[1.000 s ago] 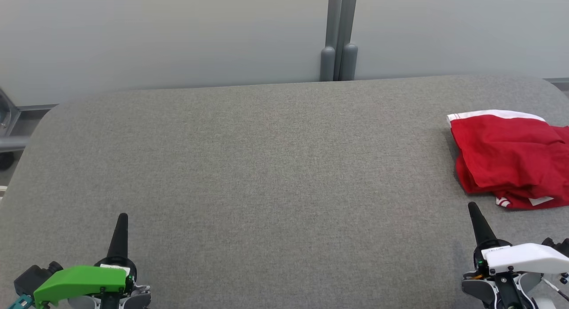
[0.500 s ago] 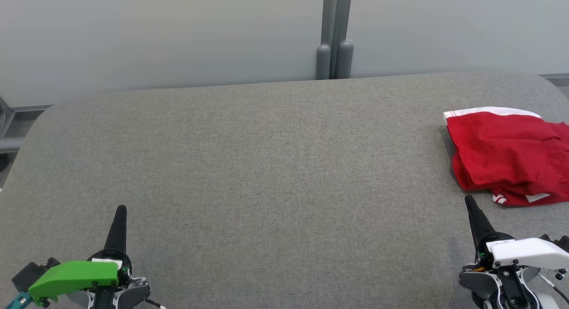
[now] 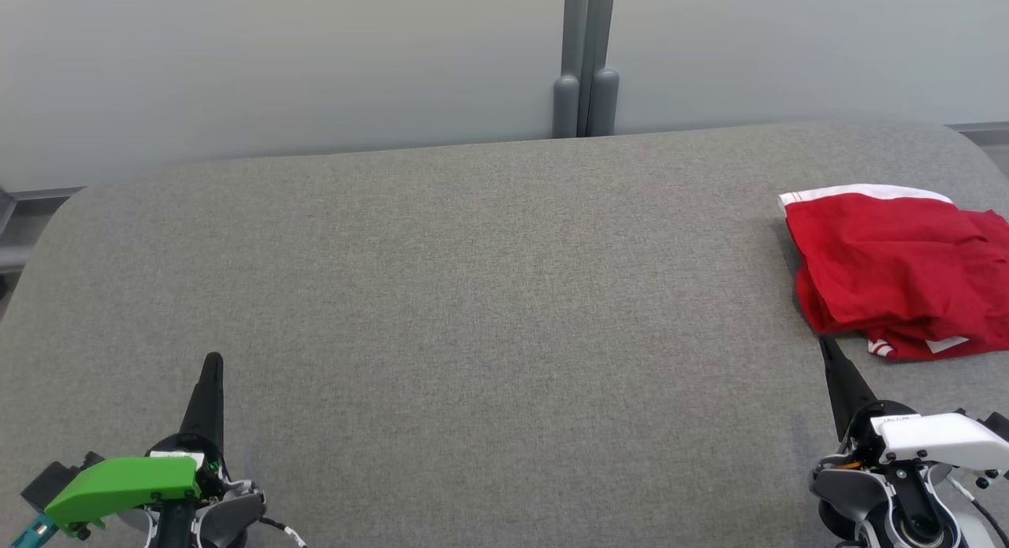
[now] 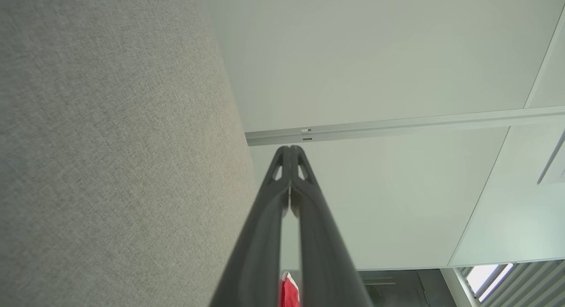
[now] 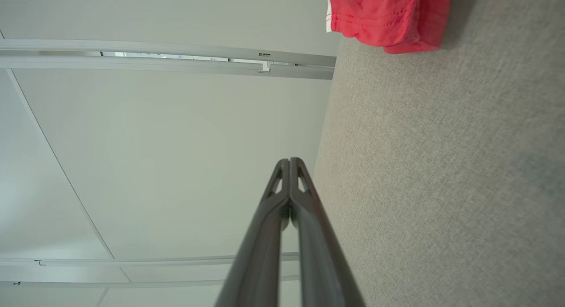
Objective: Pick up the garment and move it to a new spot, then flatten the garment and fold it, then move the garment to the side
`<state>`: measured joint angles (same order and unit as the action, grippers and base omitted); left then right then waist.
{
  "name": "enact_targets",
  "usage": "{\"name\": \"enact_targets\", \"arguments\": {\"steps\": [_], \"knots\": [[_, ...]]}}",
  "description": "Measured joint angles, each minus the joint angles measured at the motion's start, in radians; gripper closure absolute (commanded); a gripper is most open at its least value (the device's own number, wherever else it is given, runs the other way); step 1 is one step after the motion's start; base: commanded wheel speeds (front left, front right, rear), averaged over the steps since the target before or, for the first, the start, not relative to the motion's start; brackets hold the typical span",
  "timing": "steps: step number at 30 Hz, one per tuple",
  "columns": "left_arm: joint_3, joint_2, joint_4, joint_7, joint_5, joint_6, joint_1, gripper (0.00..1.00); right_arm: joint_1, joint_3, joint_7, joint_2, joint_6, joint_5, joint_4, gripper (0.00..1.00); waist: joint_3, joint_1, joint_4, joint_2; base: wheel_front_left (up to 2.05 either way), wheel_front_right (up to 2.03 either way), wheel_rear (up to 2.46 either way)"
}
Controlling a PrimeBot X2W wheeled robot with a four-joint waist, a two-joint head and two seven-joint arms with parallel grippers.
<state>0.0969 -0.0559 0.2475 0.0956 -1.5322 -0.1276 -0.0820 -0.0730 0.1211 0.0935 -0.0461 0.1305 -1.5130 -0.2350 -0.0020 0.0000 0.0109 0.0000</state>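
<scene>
While our left gripper (image 3: pixel 212 362) and right gripper (image 3: pixel 824 344) rest empty, fingers pressed together, the red garment (image 3: pixel 891 272) lies loosely folded near the right edge of the gray surface (image 3: pixel 473 296), just beyond the right gripper.

- You have open grey worktop (image 3: pixel 473 296) across the left and middle for a gripper to pass
- The red garment (image 3: pixel 891 272) lies folded at the right edge, just past your right gripper (image 3: pixel 824 344)
- Pale wall (image 3: pixel 276 59) and grey post (image 3: pixel 583 59) close off the far edge
</scene>
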Motion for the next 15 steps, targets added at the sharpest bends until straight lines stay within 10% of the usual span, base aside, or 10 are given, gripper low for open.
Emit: {"name": "enact_targets", "arguments": {"steps": [15], "knots": [[0.013,0.006,-0.012,0.019,-0.081,0.0,-0.012,1.0,-0.015,-0.004,0.021,-0.002,0.0,-0.097,0.004,1.0,0.005,0.0,-0.011,0.0,0.0,0.0,0.0]]}}
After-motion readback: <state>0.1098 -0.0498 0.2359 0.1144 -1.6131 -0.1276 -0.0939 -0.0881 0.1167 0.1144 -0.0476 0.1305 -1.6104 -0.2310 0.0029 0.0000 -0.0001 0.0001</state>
